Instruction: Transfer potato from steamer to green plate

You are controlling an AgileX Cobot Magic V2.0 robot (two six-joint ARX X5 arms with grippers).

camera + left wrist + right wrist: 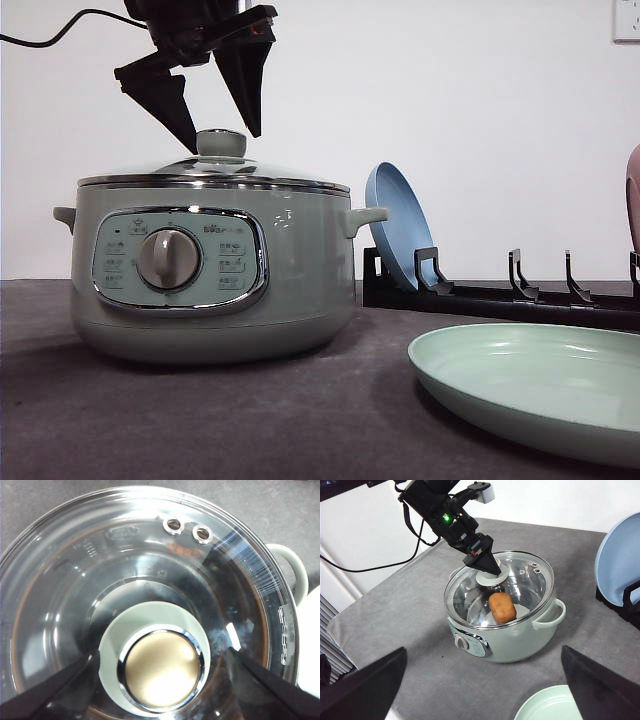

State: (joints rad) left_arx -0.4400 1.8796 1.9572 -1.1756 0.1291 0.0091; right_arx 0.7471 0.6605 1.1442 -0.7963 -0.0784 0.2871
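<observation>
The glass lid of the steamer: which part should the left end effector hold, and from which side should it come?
Grip the round knob at the centre of the glass lid, coming straight down from above. It stands up from the flat lid and is narrow enough for the open left end effector, whose fingers already flank it. The lid must likely come off to reach the potato in the steamer.

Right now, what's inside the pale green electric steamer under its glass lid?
Through the knobbed glass lid, one brownish-orange potato lies inside the pale green steamer. The left end effector hangs open over the lid knob, which covers part of the interior.
</observation>
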